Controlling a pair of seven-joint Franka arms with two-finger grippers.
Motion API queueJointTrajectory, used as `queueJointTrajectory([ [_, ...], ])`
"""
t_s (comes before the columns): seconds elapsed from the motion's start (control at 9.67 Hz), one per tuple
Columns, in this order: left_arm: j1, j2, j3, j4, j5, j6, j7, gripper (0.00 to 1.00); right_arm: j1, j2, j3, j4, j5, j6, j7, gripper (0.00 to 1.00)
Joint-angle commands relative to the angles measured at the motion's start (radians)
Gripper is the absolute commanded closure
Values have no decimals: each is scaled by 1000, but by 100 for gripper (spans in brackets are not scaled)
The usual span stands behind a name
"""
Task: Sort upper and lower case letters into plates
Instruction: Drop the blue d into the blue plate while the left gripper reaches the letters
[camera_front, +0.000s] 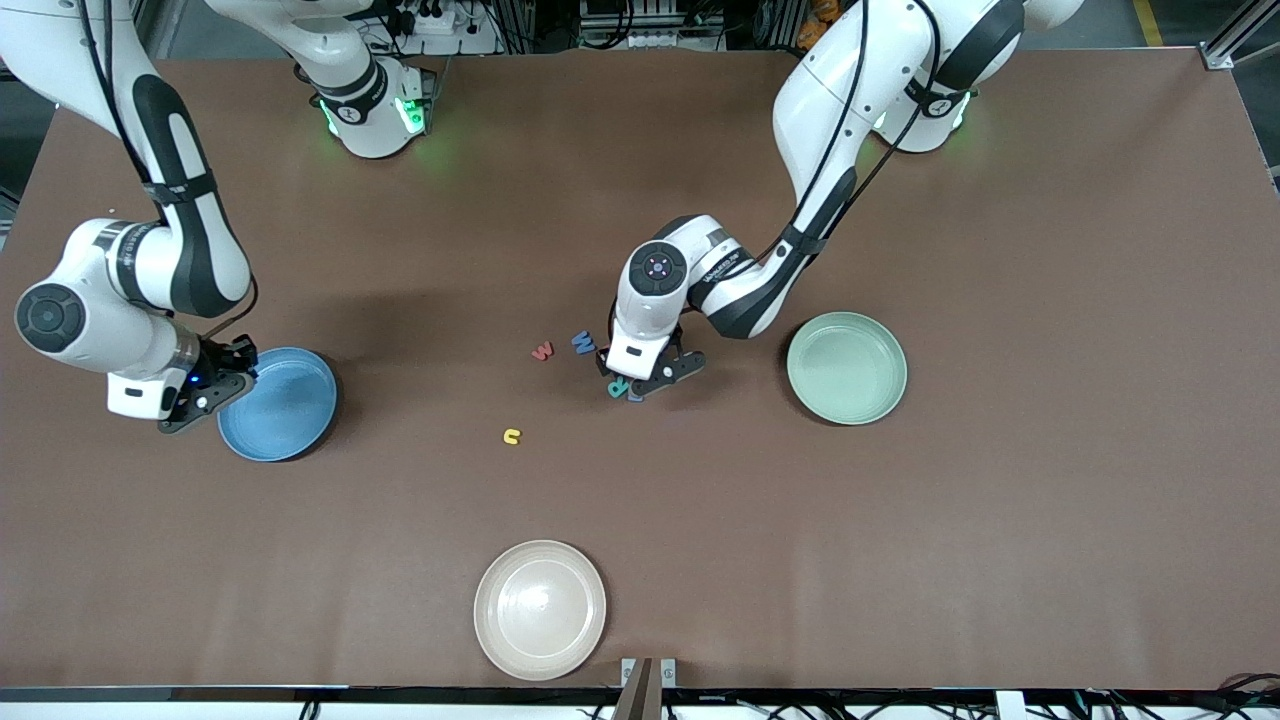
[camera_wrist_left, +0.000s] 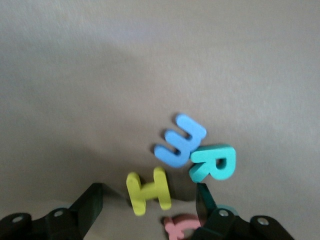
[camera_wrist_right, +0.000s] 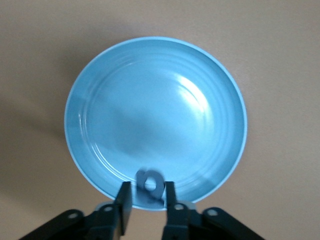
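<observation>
Brown tabletop: left end effector (camera_front: 648, 377) gapes over letters (camera_wrist_left: 179, 141); right end effector (camera_wrist_right: 148, 200) loosely brackets a grey-blue letter (camera_wrist_right: 149, 186).

blue plate (camera_wrist_right: 100, 110): glossy, smooth | table (camera_front: 900, 550): matt brown | letters (camera_wrist_left: 180, 142): matt foam-like

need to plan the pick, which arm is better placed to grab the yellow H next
Left. The left gripper is low over the letter cluster with open fingers straddling the yellow H. The right gripper is at the blue plate's rim with a small grey-blue letter between its fingers.

Brown table (camera_front: 1000, 560) fills view; dark floor, cables, metal frame along edges; even overhead light.
</observation>
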Motion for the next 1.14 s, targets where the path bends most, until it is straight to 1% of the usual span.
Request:
queueJointTrajectory([
  [0.0,-3,17,21,20,36,1,-14,17,-27,3,9,1,52,2,4,0],
  [0.1,-3,18,21,20,36,1,-13,17,-12,7,10,13,54,-3,10,0],
  [0.31,-7,18,19,20,33,1,-31,17,14,37,10,76,55,-58,13,0],
  [0.41,-12,18,19,20,24,1,-39,17,34,43,10,84,55,-59,30,0],
  [0.62,-23,24,19,18,26,1,-121,17,72,43,10,84,57,-59,89,0],
  [0.83,-26,24,19,17,24,1,-132,17,100,43,10,83,77,-62,170,0],
  [0.93,-27,23,19,17,24,0,-149,17,105,43,12,83,78,-91,219,0],
  [1.03,-35,23,19,17,24,-2,-178,17,109,43,12,83,78,-95,226,0],
])
